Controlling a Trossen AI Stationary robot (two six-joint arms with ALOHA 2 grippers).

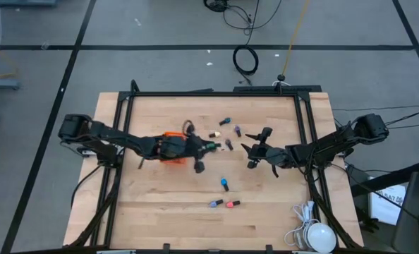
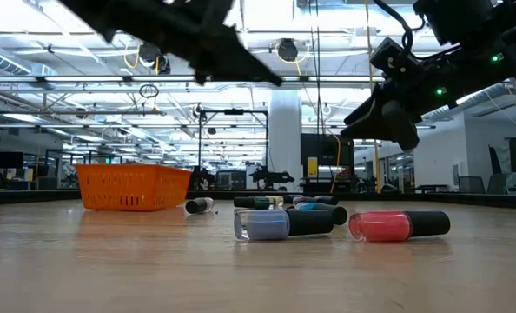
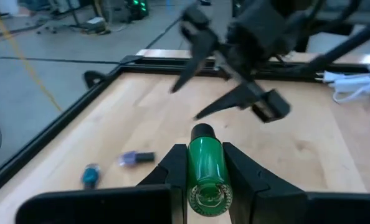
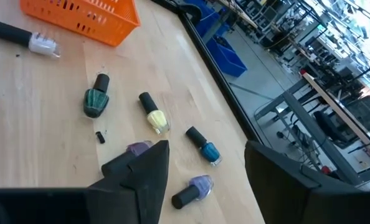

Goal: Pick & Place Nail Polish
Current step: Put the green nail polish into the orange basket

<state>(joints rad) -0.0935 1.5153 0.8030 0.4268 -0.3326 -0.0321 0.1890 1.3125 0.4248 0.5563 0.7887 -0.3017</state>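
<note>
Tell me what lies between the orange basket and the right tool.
High view: the left tool, shut on a green bottle, between basket and right tool.

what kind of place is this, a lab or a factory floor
Probably a robotics lab in a big industrial hall: a framed wooden workbench on taped concrete floor, exposed ceiling trusses, and rows of workstations beyond.

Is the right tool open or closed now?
Open. In its wrist view the right tool shows a wide gap between its two dark fingers, with nothing held between them.

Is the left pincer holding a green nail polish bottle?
Yes, the left wrist view shows the left pincer closed on a green nail polish bottle, its dark cap pointing forward.
</note>
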